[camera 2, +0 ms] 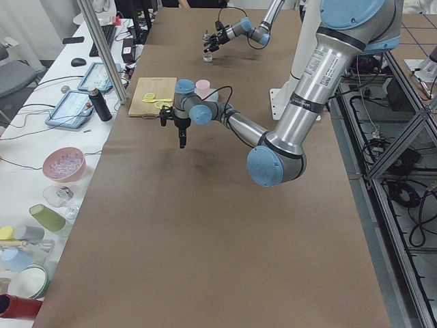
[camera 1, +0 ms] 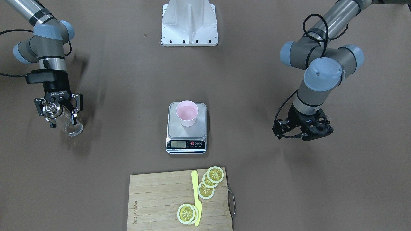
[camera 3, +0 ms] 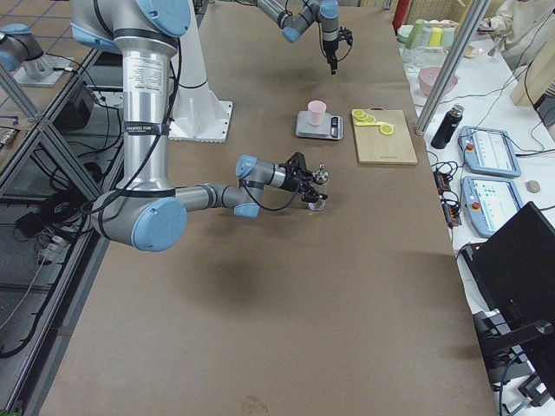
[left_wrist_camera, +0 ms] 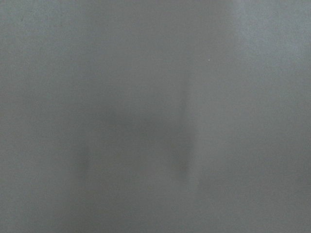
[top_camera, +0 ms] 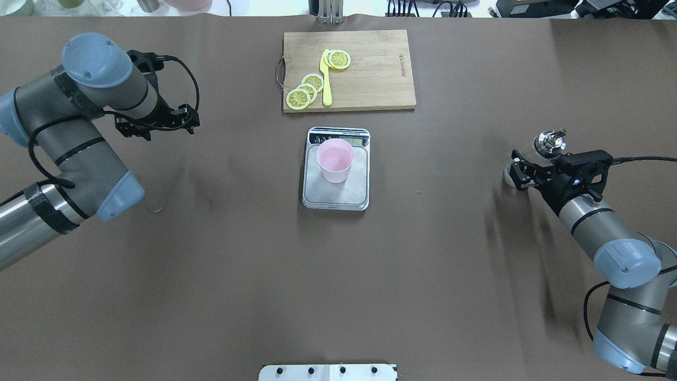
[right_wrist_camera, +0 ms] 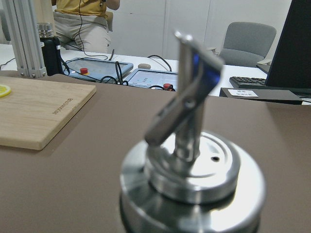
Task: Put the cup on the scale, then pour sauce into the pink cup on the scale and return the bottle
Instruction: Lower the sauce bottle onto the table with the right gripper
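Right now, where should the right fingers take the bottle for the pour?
On the clear glass body of the bottle, below the metal cap, coming in level from the side as the right gripper stands. It's upright and round; the angled spout probably blocks a top grasp.

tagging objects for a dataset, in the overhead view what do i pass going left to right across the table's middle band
left claw → scale with the cup on it → bottle, with the right claw around it. The cutting board overlaps the scale's span, so it is left out.
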`<state>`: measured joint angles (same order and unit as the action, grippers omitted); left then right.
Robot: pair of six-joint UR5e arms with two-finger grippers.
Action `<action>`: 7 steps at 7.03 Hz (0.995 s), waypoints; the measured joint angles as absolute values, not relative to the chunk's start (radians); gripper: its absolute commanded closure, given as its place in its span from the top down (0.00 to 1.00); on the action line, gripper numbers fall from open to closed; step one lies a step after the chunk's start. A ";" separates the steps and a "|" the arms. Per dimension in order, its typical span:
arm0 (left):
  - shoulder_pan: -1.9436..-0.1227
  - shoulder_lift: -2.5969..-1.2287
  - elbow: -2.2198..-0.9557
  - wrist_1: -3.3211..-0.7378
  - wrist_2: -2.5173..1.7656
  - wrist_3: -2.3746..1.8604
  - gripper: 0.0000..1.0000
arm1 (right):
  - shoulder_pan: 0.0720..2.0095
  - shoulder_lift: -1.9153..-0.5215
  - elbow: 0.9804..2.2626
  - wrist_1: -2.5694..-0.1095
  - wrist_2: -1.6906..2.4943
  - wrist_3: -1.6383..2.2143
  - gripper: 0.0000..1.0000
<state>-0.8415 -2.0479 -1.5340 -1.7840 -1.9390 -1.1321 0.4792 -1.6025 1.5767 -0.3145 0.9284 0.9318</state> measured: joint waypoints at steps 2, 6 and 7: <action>-0.842 -2.048 -1.533 -1.784 -1.939 -1.132 0.98 | 0.479 -1.591 1.569 -0.314 0.935 0.930 1.00; -0.841 -2.045 -1.529 -1.784 -1.931 -1.132 0.98 | 0.490 -1.602 1.612 -0.310 0.985 0.919 1.00; -0.841 -2.045 -1.529 -1.784 -1.923 -1.132 0.98 | 0.490 -1.609 1.614 -0.310 0.984 0.921 1.00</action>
<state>-0.8406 -2.0449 -1.5289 -1.7840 -1.9227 -1.1319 0.4899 -1.6087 1.6144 -0.3095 0.9836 0.9213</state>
